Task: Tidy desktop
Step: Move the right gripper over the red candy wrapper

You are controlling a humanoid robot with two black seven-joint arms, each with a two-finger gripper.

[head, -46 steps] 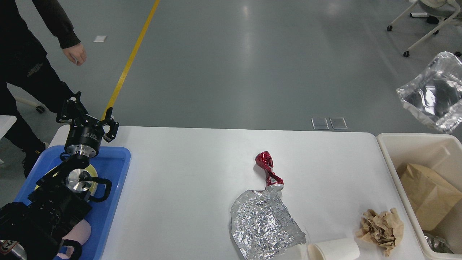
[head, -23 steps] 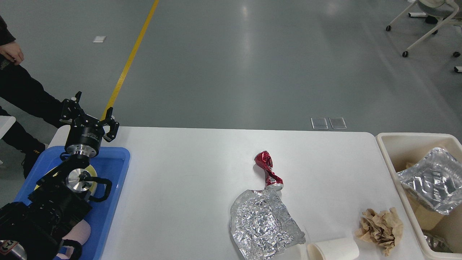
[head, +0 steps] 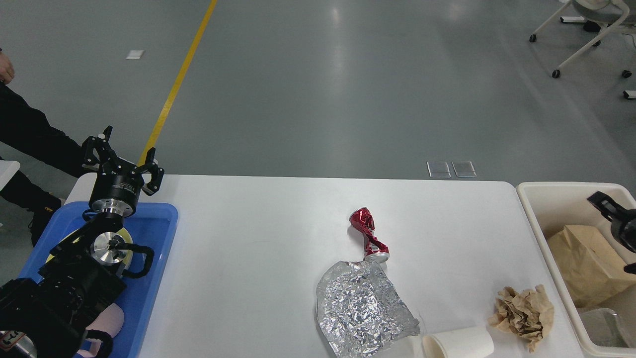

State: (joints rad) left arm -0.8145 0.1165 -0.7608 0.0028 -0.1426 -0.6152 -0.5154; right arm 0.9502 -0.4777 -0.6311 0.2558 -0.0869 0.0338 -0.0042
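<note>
The white desktop (head: pixel 258 238) carries a crushed red can (head: pixel 368 234), a crumpled foil sheet (head: pixel 362 308), a white paper cup (head: pixel 459 343) lying on its side and a wad of brown paper (head: pixel 525 314). My left gripper (head: pixel 121 159) stands open and empty above the far end of the blue tray (head: pixel 159 248). My right gripper (head: pixel 614 234) shows at the right edge over the cream bin (head: pixel 541 199), open with nothing in it. In the bin lie a brown paper bag (head: pixel 586 263) and a clear foil container (head: pixel 601 325).
My left arm covers most of the blue tray, where a yellow item (head: pixel 131 241) and a pink item (head: pixel 113 318) show in part. A person in black (head: pixel 25 134) stands beyond the table's left corner. An office chair (head: pixel 591 30) stands far right.
The foil container was in the air at the right, then dropped into the bin and now lies low in it. My right gripper has come into view over the bin. The person stepped left.
</note>
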